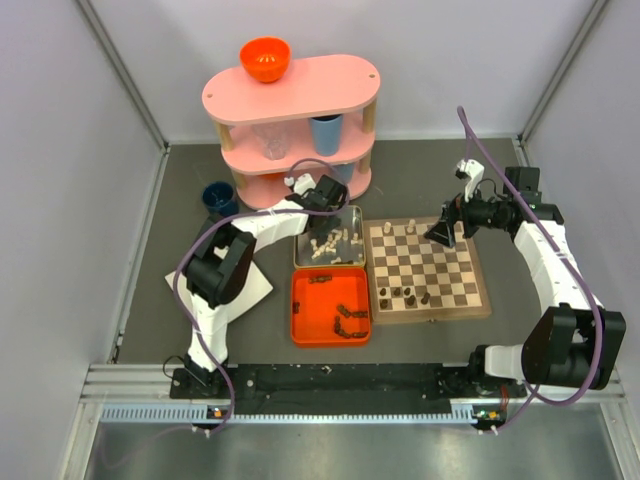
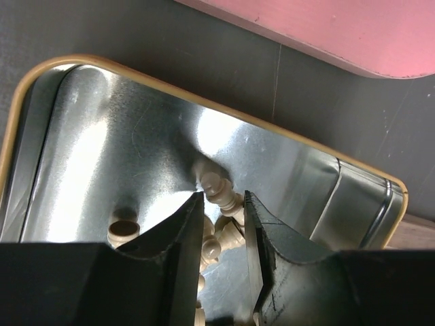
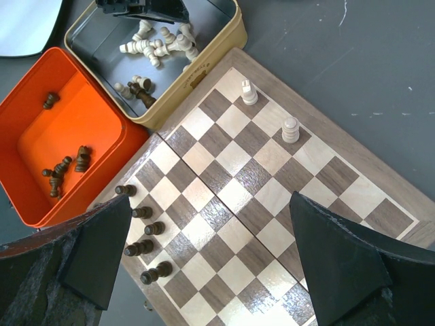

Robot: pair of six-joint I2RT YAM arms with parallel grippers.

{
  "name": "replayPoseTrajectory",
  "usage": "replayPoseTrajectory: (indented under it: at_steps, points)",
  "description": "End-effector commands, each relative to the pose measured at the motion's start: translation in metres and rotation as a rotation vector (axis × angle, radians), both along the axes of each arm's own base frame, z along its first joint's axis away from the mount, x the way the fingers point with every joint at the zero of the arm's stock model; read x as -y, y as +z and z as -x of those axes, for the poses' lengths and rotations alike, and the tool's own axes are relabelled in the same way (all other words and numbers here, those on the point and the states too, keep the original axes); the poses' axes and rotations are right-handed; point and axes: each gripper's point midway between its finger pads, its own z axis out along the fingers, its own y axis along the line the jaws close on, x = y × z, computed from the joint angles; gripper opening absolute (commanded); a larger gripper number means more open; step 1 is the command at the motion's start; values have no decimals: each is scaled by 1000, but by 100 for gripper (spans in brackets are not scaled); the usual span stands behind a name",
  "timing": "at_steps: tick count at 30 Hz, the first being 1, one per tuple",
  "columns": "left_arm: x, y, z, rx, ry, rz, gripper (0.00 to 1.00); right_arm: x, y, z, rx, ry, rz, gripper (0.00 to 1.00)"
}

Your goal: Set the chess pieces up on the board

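Tabletop [image 1: 450, 170] | pink shelf [image 1: 300, 90] behind tin [image 2: 102, 136] | left jaws astride cream pieces [image 2: 217, 190], grip unclear | right jaws wide above board [image 3: 272, 197]

Pink three-tier shelf [image 1: 300, 95] at far side of grey table [image 1: 440, 160]; orange bowl [image 1: 265, 58] on top; clear glass [image 1: 272, 143] and blue cup [image 1: 325, 132] on middle tier. Dark blue cup [image 1: 218, 198] left of shelf base. Silver tin [image 1: 350, 222] just behind orange tray [image 1: 315, 310]. White sheet [image 1: 258, 283] left of tray
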Motion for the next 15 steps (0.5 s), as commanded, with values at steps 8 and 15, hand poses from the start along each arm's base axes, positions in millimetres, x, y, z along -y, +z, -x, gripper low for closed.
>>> replayPoseTrajectory:
  at_steps: [8,15]
  points:
    - [11,3,-20,62,25,30,36,1,13,-3,73,9,9,99]
    - [11,-4,-18,48,21,30,33,1,14,-2,76,10,8,99]
